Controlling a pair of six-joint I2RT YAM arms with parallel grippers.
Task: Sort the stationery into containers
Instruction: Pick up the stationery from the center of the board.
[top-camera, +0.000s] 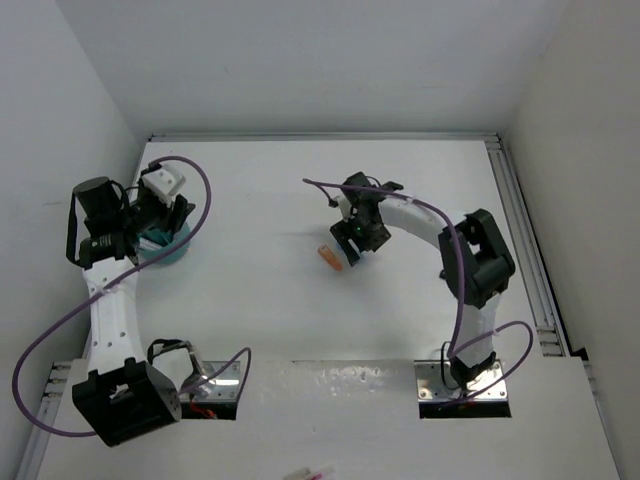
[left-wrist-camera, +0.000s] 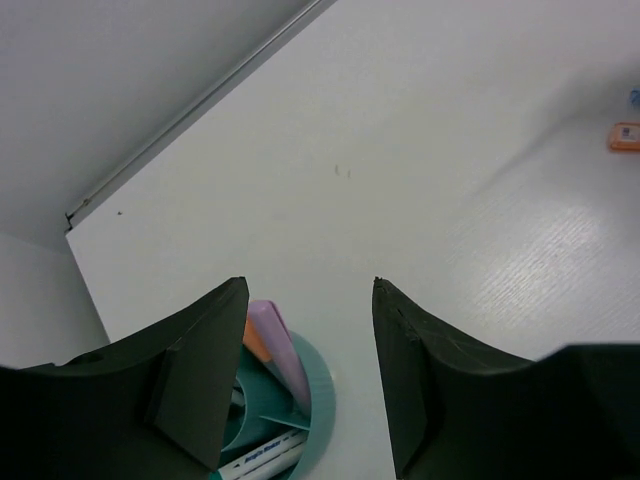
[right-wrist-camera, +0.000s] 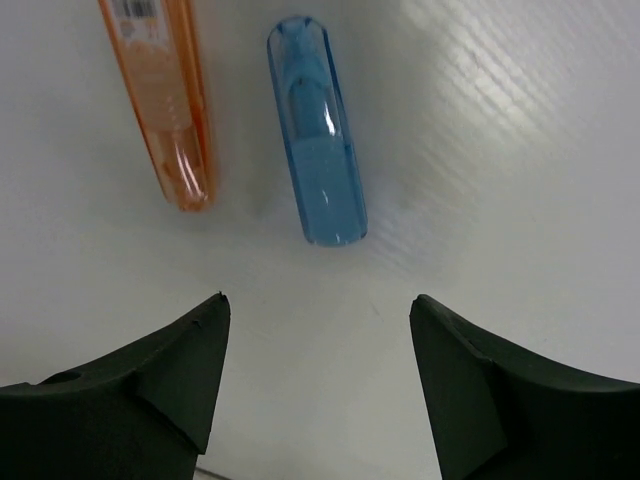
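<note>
Your left end effector (left-wrist-camera: 310, 292) hung over the teal cup (left-wrist-camera: 322, 402) at the left side of the worktop (left-wrist-camera: 400, 150), its two fingers apart with nothing between them. In the left wrist view the cup sat just under the left finger. A lilac highlighter (left-wrist-camera: 281, 345) leaned against its rim, with a peach highlighter (left-wrist-camera: 256, 342) tucked beside it. Lower in the cup lay a white pen (left-wrist-camera: 265, 458) with blue print along the barrel, too small for you to read. Your right end effector (right-wrist-camera: 318, 305) hovered near the middle of the worktop, jaws spread and holding nothing. Just beyond its fingertips an orange highlighter (right-wrist-camera: 165, 110) and a blue highlighter (right-wrist-camera: 320, 150) lay flat on the worktop, close together and roughly parallel but not touching. The orange one carried a barcode label (right-wrist-camera: 140, 12) at its far end, and its digits were too blurred to make out. The blue one showed no writing you could read. From above, both lay well apart from the cup.
</note>
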